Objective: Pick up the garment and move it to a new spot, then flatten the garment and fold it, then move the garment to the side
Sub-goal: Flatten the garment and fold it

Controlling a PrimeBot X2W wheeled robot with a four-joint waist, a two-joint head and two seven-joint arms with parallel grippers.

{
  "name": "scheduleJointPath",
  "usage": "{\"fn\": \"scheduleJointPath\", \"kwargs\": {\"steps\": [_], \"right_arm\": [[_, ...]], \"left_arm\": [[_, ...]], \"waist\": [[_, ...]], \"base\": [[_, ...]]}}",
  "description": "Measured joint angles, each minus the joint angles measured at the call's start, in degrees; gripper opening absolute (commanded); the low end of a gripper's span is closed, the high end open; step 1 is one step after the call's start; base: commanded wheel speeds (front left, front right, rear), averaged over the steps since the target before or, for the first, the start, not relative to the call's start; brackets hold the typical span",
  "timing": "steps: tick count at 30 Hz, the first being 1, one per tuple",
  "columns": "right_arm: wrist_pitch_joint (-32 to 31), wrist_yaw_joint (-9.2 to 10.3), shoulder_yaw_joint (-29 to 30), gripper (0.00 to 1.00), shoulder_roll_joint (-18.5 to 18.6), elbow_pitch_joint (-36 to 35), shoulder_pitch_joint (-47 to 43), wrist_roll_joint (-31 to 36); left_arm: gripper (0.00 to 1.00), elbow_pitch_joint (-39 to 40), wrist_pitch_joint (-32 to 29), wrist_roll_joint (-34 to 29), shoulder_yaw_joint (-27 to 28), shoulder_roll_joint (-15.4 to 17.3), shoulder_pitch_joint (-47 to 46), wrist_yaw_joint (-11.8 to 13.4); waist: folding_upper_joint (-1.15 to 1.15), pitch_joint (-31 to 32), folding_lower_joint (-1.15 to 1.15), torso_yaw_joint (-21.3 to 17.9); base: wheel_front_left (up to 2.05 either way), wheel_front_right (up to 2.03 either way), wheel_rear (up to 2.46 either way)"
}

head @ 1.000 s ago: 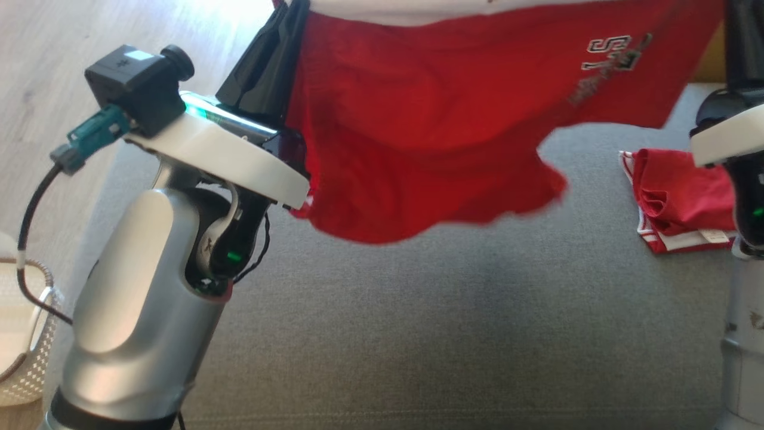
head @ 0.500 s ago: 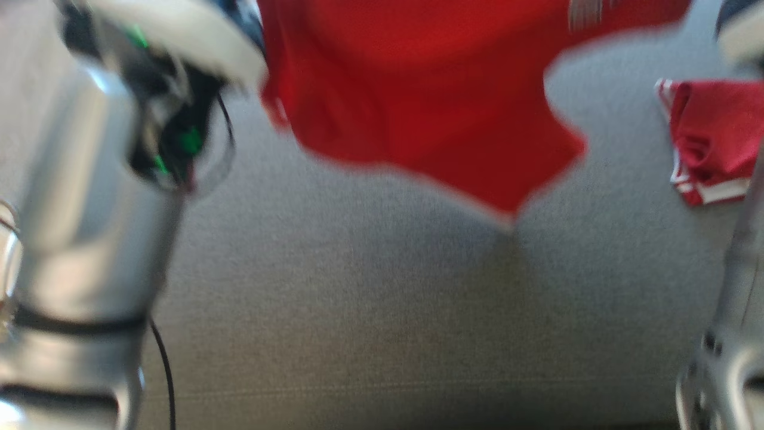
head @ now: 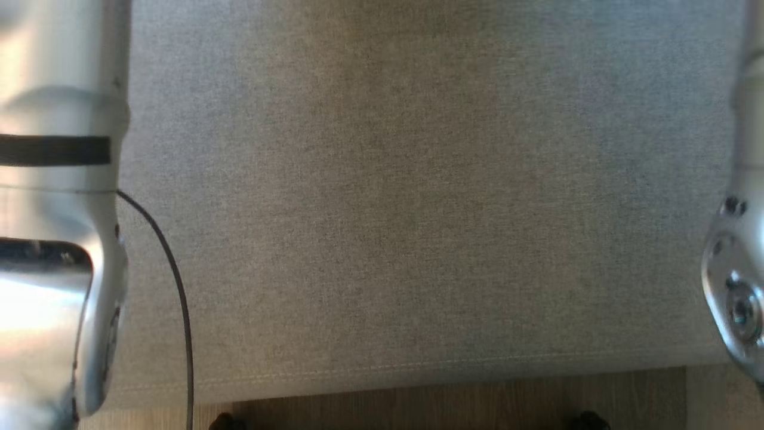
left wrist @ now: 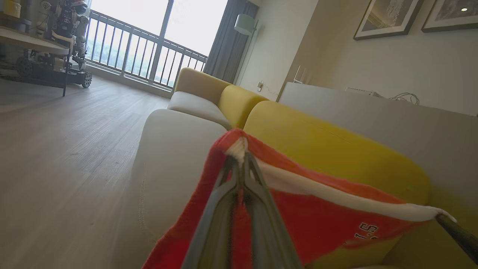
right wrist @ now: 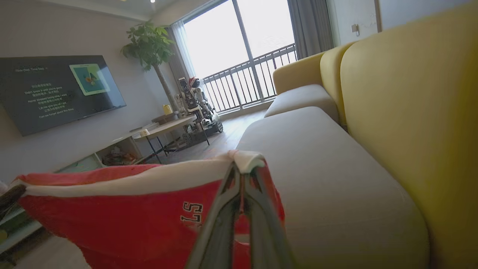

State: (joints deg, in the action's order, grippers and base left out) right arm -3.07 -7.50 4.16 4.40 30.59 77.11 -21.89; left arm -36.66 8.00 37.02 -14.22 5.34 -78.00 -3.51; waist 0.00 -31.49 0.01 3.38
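**Both claws clamping the red garment (left wrist: pixel 321 220)**

Left claw (left wrist: pixel 242 160) is pinching shut on one end of the white waistband (left wrist: pixel 336 195), right claw (right wrist: pixel 241 169) is gripping the other end. Garment is hanging stretched between them, up off the grey sofa seat (right wrist: pixel 328 179), yellow backrest (left wrist: pixel 328 149) sitting behind.

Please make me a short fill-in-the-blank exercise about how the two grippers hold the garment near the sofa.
1. The garment stretched between the grippers is mostly ____.
2. The left gripper is shut on its ____ band.
3. The right gripper is ____ on the same band.
4. The sofa seat is grey, and its backrest is ____.

Missing words: red; white; shut; yellow.
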Motion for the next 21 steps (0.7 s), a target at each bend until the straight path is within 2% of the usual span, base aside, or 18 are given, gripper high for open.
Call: {"fn": "scheduleJointPath", "kwargs": {"steps": [4, 8, 14, 21], "right_arm": [[2.87, 0.00, -4.66, 0.00, 1.47, 5.47, -4.49, -3.30], [5.21, 0.00, -7.97, 0.00, 4.46, 9.78, -12.43, -7.82], [5.60, 0.00, -14.21, 0.00, 5.81, 13.13, -19.52, -12.40], [4.83, 0.00, -21.94, 0.00, 11.12, 16.37, -25.41, -13.85]], "left_arm": [[0.00, -5.55, 3.88, -2.15, -3.26, -0.07, 2.07, -2.38], [0.00, -9.56, 5.72, -4.75, -9.56, -0.15, 7.84, -3.56], [0.00, -11.65, 6.22, -5.75, -17.18, 0.73, 17.48, -3.63], [0.00, -12.43, 6.22, -4.99, -24.83, 2.94, 25.79, -3.65]], "waist": [[0.00, -0.97, 0.00, 0.45], [0.00, 0.50, 0.00, 1.29], [0.00, 4.10, 0.00, 1.68], [0.01, 9.91, -0.01, 2.42]], "base": [[0.00, 0.00, 0.00], [0.00, 0.00, 0.00], [0.00, 0.00, 0.00], [0.00, 0.00, 0.00]]}}
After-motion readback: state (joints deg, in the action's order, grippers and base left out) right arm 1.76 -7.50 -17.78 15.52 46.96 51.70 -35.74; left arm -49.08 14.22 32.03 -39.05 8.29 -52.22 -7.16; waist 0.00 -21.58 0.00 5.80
